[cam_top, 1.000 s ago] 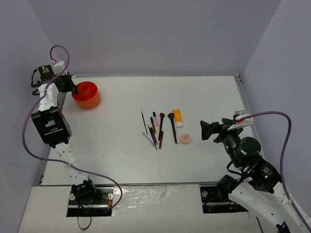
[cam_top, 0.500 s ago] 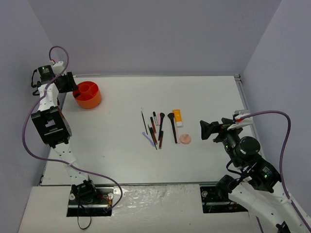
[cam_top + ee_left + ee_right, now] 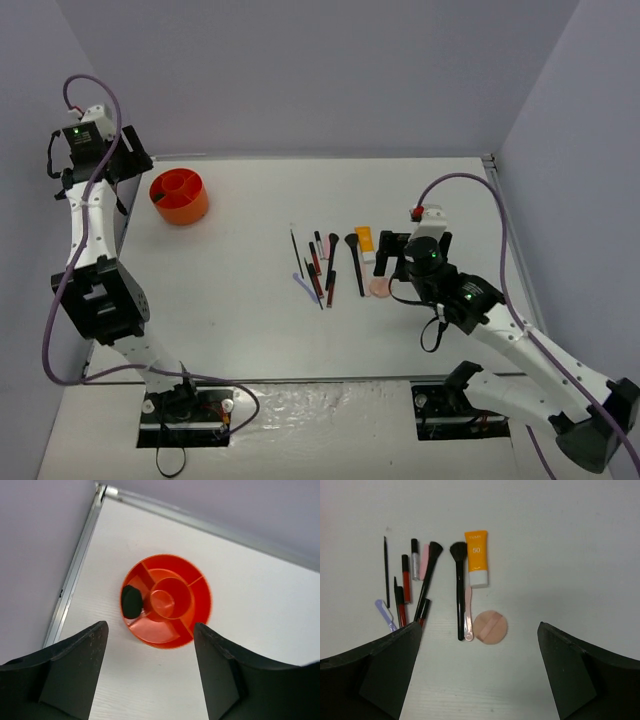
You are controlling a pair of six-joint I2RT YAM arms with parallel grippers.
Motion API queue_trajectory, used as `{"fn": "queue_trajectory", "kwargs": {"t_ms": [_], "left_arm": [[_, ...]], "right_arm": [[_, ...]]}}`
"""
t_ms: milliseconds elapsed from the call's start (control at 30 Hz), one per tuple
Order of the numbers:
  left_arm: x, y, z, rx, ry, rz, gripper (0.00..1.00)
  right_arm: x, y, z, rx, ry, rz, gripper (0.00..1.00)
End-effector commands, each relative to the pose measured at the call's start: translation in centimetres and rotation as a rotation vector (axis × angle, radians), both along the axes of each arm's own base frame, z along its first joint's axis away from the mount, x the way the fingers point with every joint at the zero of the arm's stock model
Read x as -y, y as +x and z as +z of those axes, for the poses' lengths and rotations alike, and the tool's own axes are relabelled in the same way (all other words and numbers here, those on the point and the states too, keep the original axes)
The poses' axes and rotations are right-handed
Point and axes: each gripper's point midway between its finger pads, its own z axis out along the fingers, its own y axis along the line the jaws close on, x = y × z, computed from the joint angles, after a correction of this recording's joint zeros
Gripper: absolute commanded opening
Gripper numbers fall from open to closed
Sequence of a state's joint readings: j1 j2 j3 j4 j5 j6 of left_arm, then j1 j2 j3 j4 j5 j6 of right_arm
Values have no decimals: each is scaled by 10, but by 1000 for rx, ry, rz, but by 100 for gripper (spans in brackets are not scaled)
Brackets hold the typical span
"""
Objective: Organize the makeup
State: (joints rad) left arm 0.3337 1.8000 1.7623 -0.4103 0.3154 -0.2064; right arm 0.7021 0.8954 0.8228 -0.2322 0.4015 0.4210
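The left gripper (image 3: 150, 626) hung over the far left corner of the table (image 3: 230, 310), its two fingers (image 3: 75, 670) spread well apart with nothing between them and touching nothing. Through the gap, the left wrist view showed the orange round holder (image 3: 197, 597) below. A dark round compact (image 3: 132, 601) lay in the holder's left outer compartment, beside the central cup. The right gripper (image 3: 478, 627) stood over the right part of the table with its fingers (image 3: 385, 675) opened very wide. They gripped nothing, and no contact with any item showed. The rest of the makeup lay loose on the table, framed between those fingers. The pink round powder puff was nearest, just below the orange-white tube (image 3: 476, 557), and a pale pink stick (image 3: 468, 615) lay touching its left edge. Left of the stick, a long black brush (image 3: 459, 585) lay straight, and a second black brush (image 3: 431, 567) slanted beside it. Further left came a clear gloss tube (image 3: 415, 552), a red pencil (image 3: 406, 580), a thin black pencil (image 3: 386, 570) and, lowest, the lilac stick (image 3: 385, 614). In the top view this cluster lay well apart from the holder, at the right arm's fingertips.
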Motion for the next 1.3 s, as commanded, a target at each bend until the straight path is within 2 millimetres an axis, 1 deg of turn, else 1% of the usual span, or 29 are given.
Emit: {"fn": "queue_trajectory", "kwargs": {"t_ms": [0, 67, 100, 133, 167, 200, 233, 267, 367, 433, 533, 600, 700, 800, 900, 1100, 1267], "left_arm": [[40, -48, 107, 216, -17, 76, 71], [68, -74, 112, 215, -39, 41, 79], [85, -87, 120, 231, -44, 12, 80], [100, -101, 122, 239, -47, -17, 82], [114, -113, 118, 231, -46, -48, 84], [121, -121, 101, 194, -49, -55, 86], [130, -133, 94, 187, -54, -76, 87], [140, -146, 93, 196, -60, -105, 88], [168, -173, 65, 154, -78, -193, 92], [185, -190, 44, 122, -84, -253, 93], [203, -209, 20, 95, -89, -326, 95], [210, -217, 9, 92, -88, -353, 95], [214, -225, -21, 30, -94, -370, 96], [212, -229, -36, -21, -85, -370, 96], [208, -230, -39, -41, -67, -359, 96], [204, -232, -40, -48, -53, -340, 96], [204, -232, -40, -51, -55, -344, 96]], "right_arm": [[-4, 11, -35, -80, 39, -129, 86], [-2, 16, -52, -108, 12, -167, 76], [0, 18, -59, -114, 2, -193, 73], [3, 20, -66, -123, -6, -215, 70], [6, 22, -74, -137, -10, -231, 66], [6, 23, -84, -160, -16, -237, 63], [5, 23, -94, -185, -6, -237, 60], [4, 23, -102, -211, 13, -235, 58], [11, 27, -124, -252, 54, -263, 49], [24, 27, -140, -285, 66, -300, 46], [35, 31, -151, -292, 77, -326, 42], [34, 30, -157, -305, 74, -319, 41], [27, 31, -166, -318, 90, -297, 38], [24, 31, -174, -333, 97, -288, 36], [24, 28, -181, -350, 92, -283, 35], [20, 21, -187, -378, 97, -255, 34], [17, 14, -186, -379, 116, -233, 37]]}}
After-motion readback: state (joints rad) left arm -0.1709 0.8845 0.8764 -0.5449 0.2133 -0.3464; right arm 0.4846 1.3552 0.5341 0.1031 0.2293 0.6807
